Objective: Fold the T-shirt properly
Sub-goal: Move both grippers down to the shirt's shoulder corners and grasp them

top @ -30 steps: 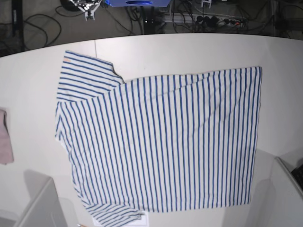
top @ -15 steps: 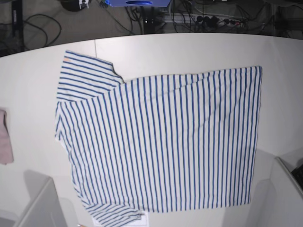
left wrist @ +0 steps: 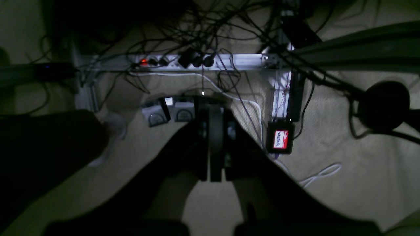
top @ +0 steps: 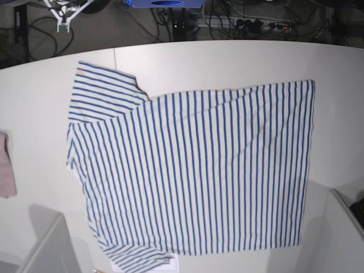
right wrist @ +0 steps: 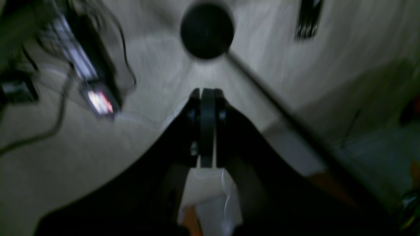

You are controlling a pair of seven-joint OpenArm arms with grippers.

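The T-shirt [top: 193, 170], white with thin blue stripes, lies spread flat on the white table [top: 227, 60]. Its sleeves are at the left and its hem is at the right. Neither wrist view shows the shirt. My left gripper [left wrist: 211, 100] is shut with nothing in it and hangs over a floor strewn with cables. My right gripper [right wrist: 206, 91] is also shut and empty, over floor with cables in a blurred view. A pale gripper tip [top: 61, 17] shows past the table's far left edge, well away from the shirt.
A pink cloth [top: 4, 165] lies at the table's left edge. Grey box-like edges stand at the front left [top: 48, 250] and front right [top: 341, 227]. A power strip [top: 256, 24] and cables lie on the floor behind the table.
The pale gripper tip beyond the table's far edge has moved left along the top of the base view. The T-shirt has not moved.
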